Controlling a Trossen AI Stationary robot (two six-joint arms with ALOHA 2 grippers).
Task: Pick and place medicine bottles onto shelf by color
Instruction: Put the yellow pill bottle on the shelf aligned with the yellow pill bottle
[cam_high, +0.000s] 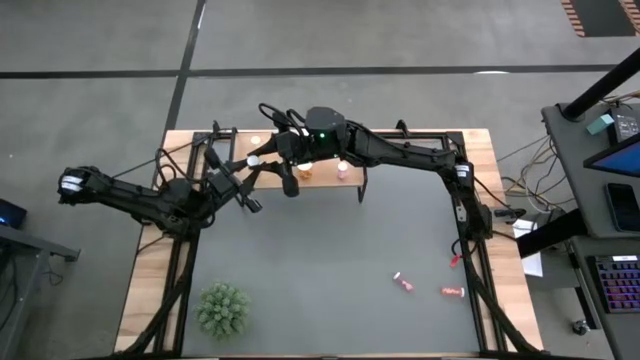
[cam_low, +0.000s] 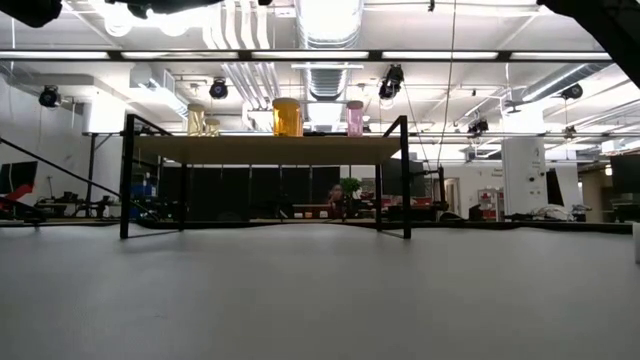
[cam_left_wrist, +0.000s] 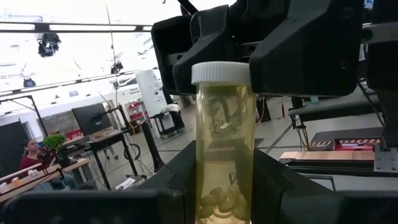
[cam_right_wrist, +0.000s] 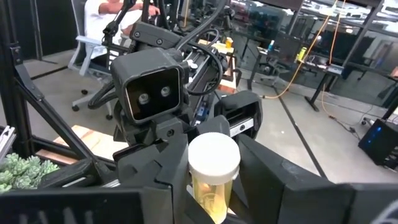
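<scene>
The left claw (cam_left_wrist: 224, 205) clamps the lower body of a yellow bottle (cam_left_wrist: 225, 134), upright, above the shelf near the counter's far edge. The right claw (cam_right_wrist: 214, 186) faces it with fingers on either side of the same bottle below the white cap (cam_right_wrist: 213, 155), closing; firm contact cannot be confirmed.

A handover looks underway. If the left claw releases before the right grips, the smooth, clear plastic cylinder could slip and drop. Squeezing off-centre could tilt it.

On the wooden shelf stand orange (cam_low: 287, 117) and pink (cam_low: 354, 118) bottles; two small pink bottles (cam_high: 404, 283) lie near the counter's right edge.
</scene>
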